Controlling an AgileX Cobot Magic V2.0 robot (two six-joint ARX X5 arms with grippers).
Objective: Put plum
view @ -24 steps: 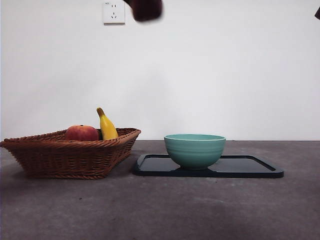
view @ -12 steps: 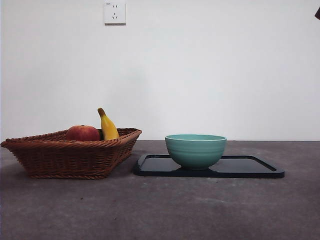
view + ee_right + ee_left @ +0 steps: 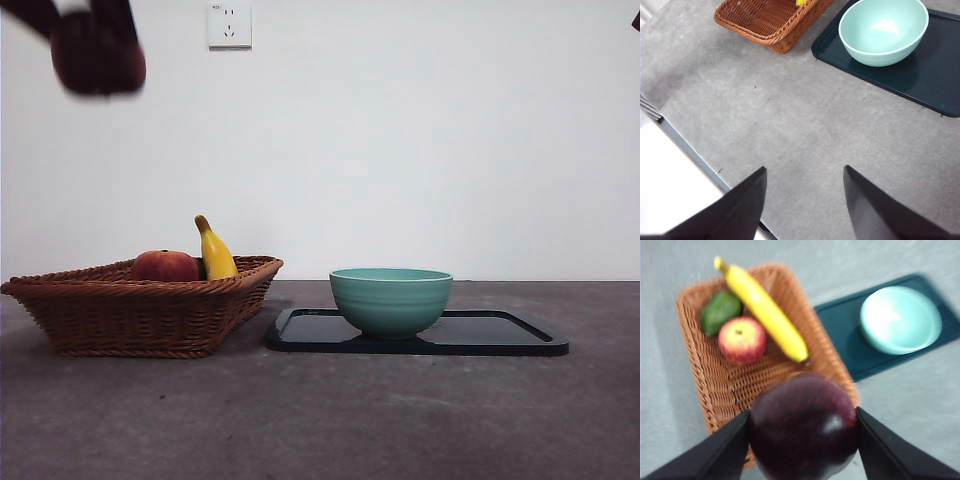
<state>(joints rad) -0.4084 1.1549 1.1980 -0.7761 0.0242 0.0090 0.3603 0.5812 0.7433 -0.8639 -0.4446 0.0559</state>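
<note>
The left end effector (image 3: 802, 440) is clamped on the plum (image 3: 804, 426), one black jaw pressed to each side of the dark, glossy fruit. In the front view the plum (image 3: 98, 60) hangs blurred high above the basket (image 3: 140, 310), over its end farthest from the bowl (image 3: 390, 298), with clear air between fruit and basket rim. From the left wrist, the plum sits over the basket's near edge (image 3: 715, 405), hiding part of the woven rim.

Inside the basket lie a banana (image 3: 762, 310), a red apple (image 3: 742, 339) just beside it, and a green fruit (image 3: 720, 311) touching the apple on the side away from the plum. The stretch of basket floor nearest the plum is bare weave. In the front view the banana's upper part, the apple's top (image 3: 164, 266) and a dark sliver of the green fruit rise above the rim.

Beside the basket, almost touching its corner, a dark tray (image 3: 500, 335) lies flat on the grey worktop (image 3: 320, 420) and carries the bowl on the half nearer the basket; the tray's other half is bare.

The right end effector (image 3: 805, 200) hovers well away from the basket over bare worktop, jaws spread and holding nothing, near the worktop's edge (image 3: 685, 145).
</note>
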